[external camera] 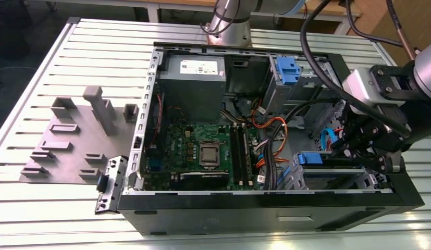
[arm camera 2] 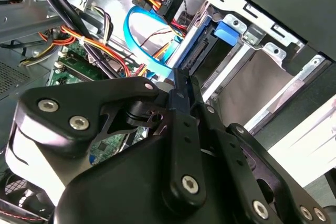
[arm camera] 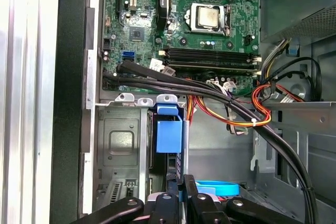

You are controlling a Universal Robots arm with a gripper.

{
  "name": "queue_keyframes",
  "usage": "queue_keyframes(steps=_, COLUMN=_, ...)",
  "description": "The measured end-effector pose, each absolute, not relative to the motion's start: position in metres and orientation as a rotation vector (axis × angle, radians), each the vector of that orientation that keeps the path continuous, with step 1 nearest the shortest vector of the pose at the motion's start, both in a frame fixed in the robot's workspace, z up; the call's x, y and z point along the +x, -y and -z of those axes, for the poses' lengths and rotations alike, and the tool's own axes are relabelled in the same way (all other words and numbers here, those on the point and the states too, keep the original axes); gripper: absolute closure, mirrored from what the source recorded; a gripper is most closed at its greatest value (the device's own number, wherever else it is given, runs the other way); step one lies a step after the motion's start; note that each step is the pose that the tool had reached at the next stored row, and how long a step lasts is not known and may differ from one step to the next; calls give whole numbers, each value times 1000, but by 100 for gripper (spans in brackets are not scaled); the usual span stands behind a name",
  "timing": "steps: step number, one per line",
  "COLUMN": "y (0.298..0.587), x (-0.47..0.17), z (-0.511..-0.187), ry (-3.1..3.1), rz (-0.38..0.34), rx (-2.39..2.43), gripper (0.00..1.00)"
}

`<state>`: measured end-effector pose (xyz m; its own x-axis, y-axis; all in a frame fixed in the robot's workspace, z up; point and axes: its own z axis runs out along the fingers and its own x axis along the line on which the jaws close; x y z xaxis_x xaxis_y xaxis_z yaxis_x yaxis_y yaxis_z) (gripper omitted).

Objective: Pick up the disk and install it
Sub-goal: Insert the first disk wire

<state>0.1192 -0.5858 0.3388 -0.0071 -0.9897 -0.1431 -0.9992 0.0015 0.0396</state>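
The disk [external camera: 310,158] stands on edge in the lower drive cage at the front corner of the open computer case, on the exterior view's right. Its blue end handle [arm camera: 169,132] points toward the motherboard. In the second wrist view the disk's dark body [arm camera 2: 202,51] runs from the blue handle [arm camera 2: 229,31] back to my fingertips. My gripper [external camera: 351,155] sits at the disk's rear end, over the cage. In both wrist views its black fingers look shut together, tips [arm camera 2: 181,80] against that end of the disk. The gripper [arm camera: 181,184] lines up with the disk's length.
Another blue-handled carrier [external camera: 288,70] sits in the upper bay, beside the grey power-supply box [external camera: 193,78]. Orange, red and black cables [arm camera: 236,114] and a blue flat cable [arm camera 2: 136,40] cross beside the cage. The motherboard [external camera: 201,151] covers part of the case floor. A grey fixture with blocks [external camera: 69,140] lies at the exterior view's left.
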Motion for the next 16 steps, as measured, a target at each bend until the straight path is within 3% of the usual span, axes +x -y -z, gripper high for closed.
queue_keyframes(steps=16, y=588, x=119, z=-335, ry=-2169, rz=-199, rx=-2160, gripper=84)
